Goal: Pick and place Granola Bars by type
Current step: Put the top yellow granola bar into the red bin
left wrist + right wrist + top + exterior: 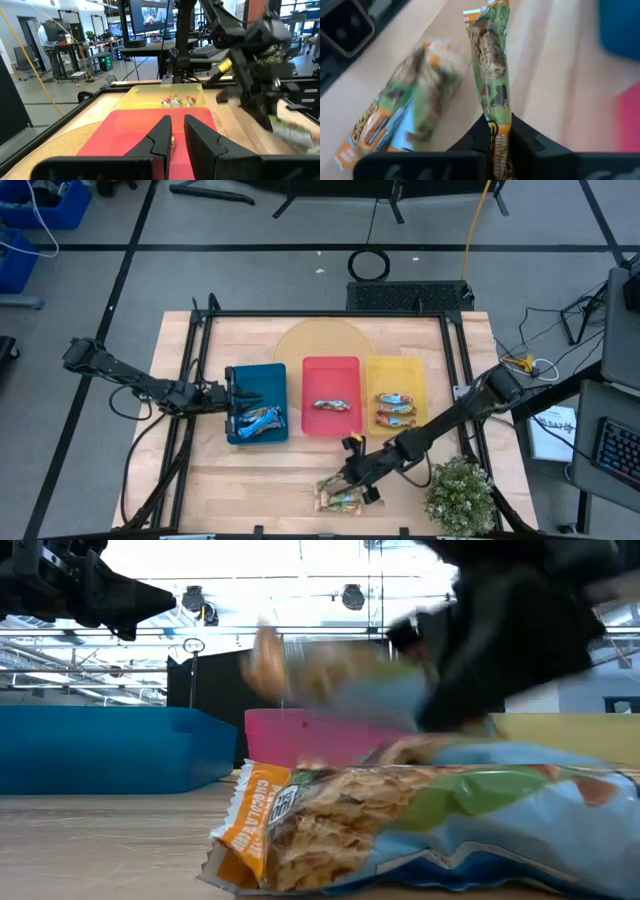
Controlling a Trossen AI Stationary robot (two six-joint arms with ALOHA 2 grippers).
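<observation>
My right gripper (352, 478) is near the table's front edge, shut on a green-and-orange granola bar (490, 60), which shows blurred above the table in the low view (300, 670). Another bar of that kind (405, 110) lies flat on the wood just beside it (400, 820). The blue tray (262, 380) holds blue bars (258, 420), the red tray (331, 375) one bar (332, 405), and the yellow tray (396, 370) three bars (395, 408). My left gripper (232, 395) hovers slightly open over the blue tray's left side, holding nothing (177, 132). My right gripper pinches one end of the bar's wrapper (496, 131) between its two fingers. The fingers slant down from the table's right, and the bar runs on forward from between them, along their line. The bar is lifted clear of the table.
A potted plant (460, 492) stands at the front right corner, close to my right arm. A round woven mat (325, 340) lies behind the trays. A black frame (330, 314) borders the work area. Bare wood stretches in front of the blue tray.
</observation>
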